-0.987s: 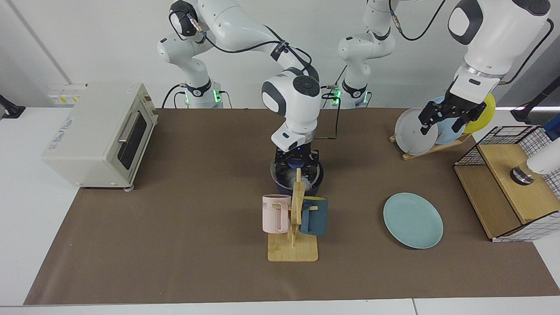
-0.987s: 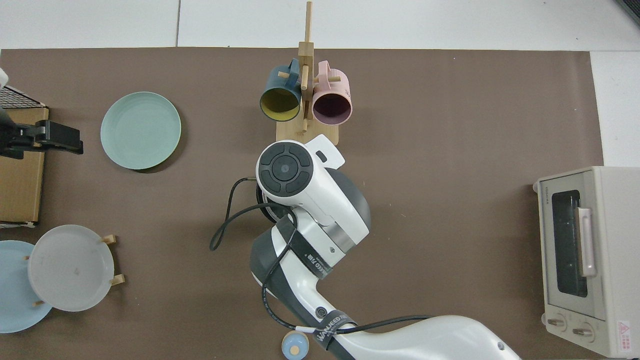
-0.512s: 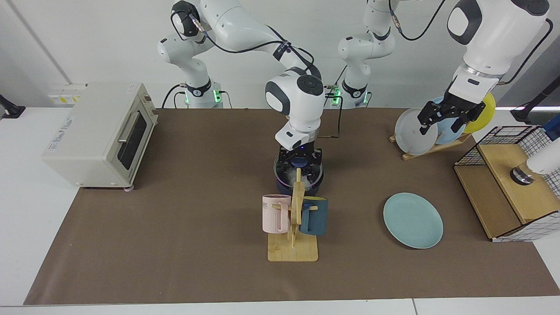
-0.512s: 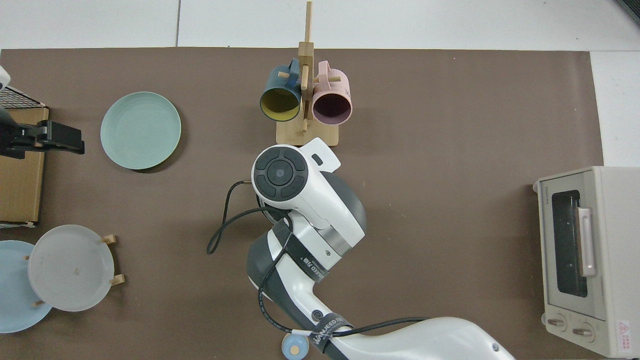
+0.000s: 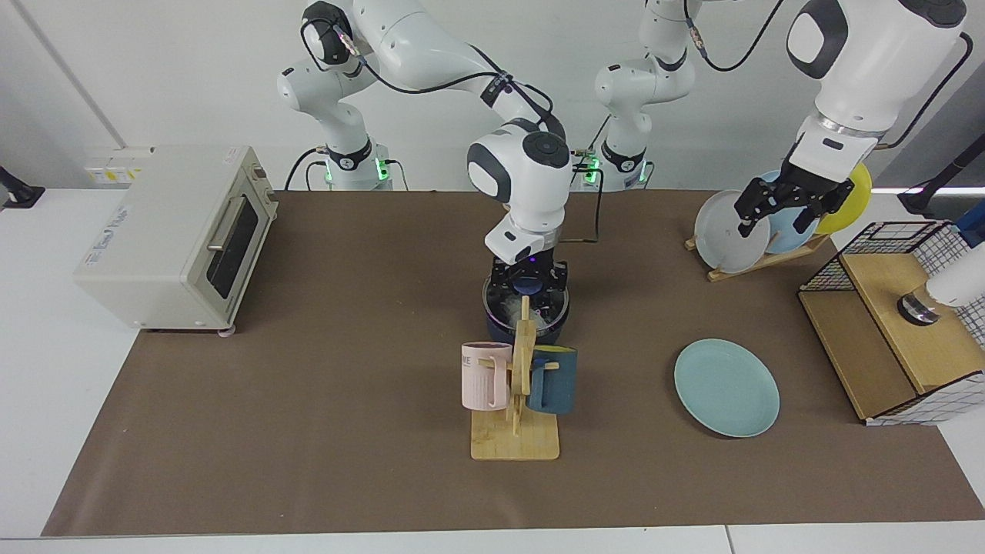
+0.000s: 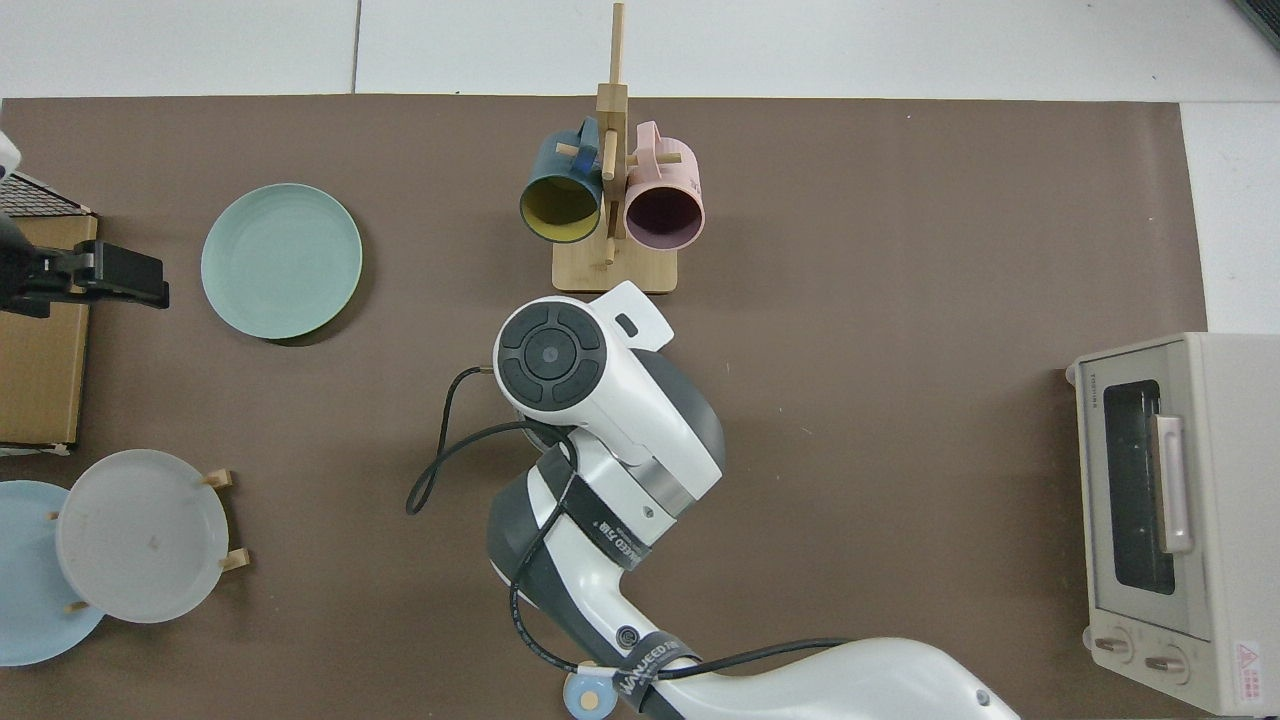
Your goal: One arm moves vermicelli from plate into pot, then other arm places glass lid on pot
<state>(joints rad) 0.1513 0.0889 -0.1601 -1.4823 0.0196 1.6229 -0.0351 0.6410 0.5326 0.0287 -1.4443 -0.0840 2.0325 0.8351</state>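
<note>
Right gripper (image 5: 528, 280) sits straight over the pot (image 5: 526, 317), fingers around the blue knob of the glass lid (image 5: 525, 296). Can't tell whether they actually pinch the knob. The lid rests on the pot rim, clear glass with a metal edge. White vermicelli (image 5: 511, 311) shows through the glass inside the pot. In the top view the arm hides pot and lid completely.

Readable text: a strap on the right arm (image 6: 640, 662) reads roughly "WANJEED"; the rest is too small. The toaster oven (image 5: 173, 235) has small print on its top face, illegible. The pink mug (image 5: 485, 375) carries lettering, cut off.

The mug rack (image 5: 517, 400) stands at 6 o'clock from the pot, touching distance in the facing view. The teal plate (image 5: 726, 387) lies bare at about 4 o'clock, well apart.

Left gripper (image 5: 785, 208) waits high at 2 o'clock, fingers spread wide, in front of the plate rack (image 5: 750, 258).
</note>
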